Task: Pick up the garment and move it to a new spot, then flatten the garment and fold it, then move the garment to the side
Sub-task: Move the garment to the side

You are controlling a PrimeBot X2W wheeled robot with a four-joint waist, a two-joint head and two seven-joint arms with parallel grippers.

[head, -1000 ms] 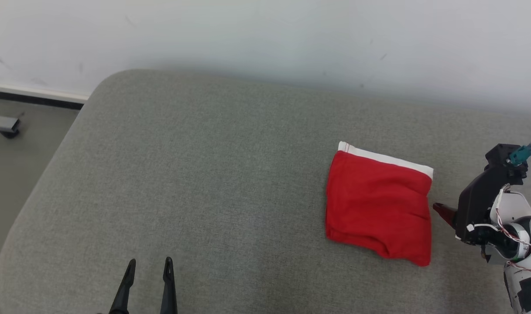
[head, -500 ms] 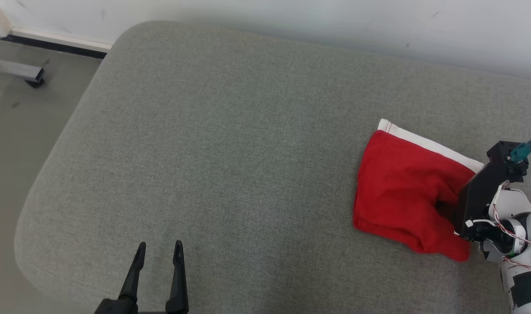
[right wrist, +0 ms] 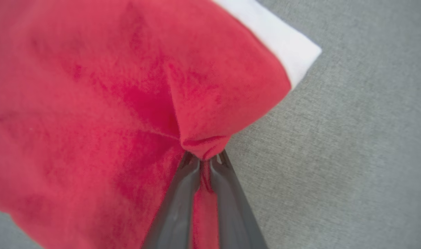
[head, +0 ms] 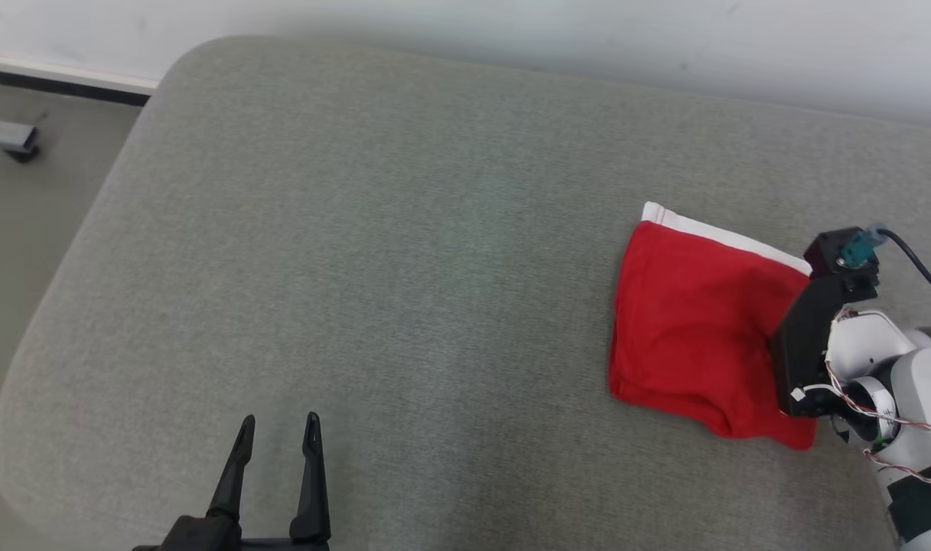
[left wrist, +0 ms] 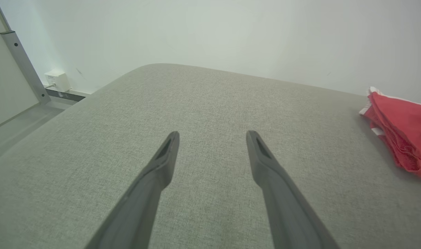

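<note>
The garment [head: 694,329] is a folded red cloth with a white band along its far edge, lying on the right part of the grey cushion [head: 396,268]. My right gripper [right wrist: 204,159] is shut on a pinch of the garment's [right wrist: 92,114] right edge; in the head view its fingertips are hidden behind its dark housing [head: 805,344]. The left gripper [head: 277,432] hovers open over the cushion's front left, far from the cloth. From the left wrist camera the garment [left wrist: 402,128] shows at the right edge, beyond my open left gripper [left wrist: 212,138].
A white wall [head: 511,38] runs behind the cushion. To the left the cushion's rounded edge drops to the floor [head: 21,199], where a grey metal foot [head: 10,138] stands. A wall socket box [left wrist: 56,79] sits at the skirting.
The right gripper went from beside the cloth to its right edge and shut on it. The camera shifted; the garment's right side is bunched. The left gripper stayed open.
</note>
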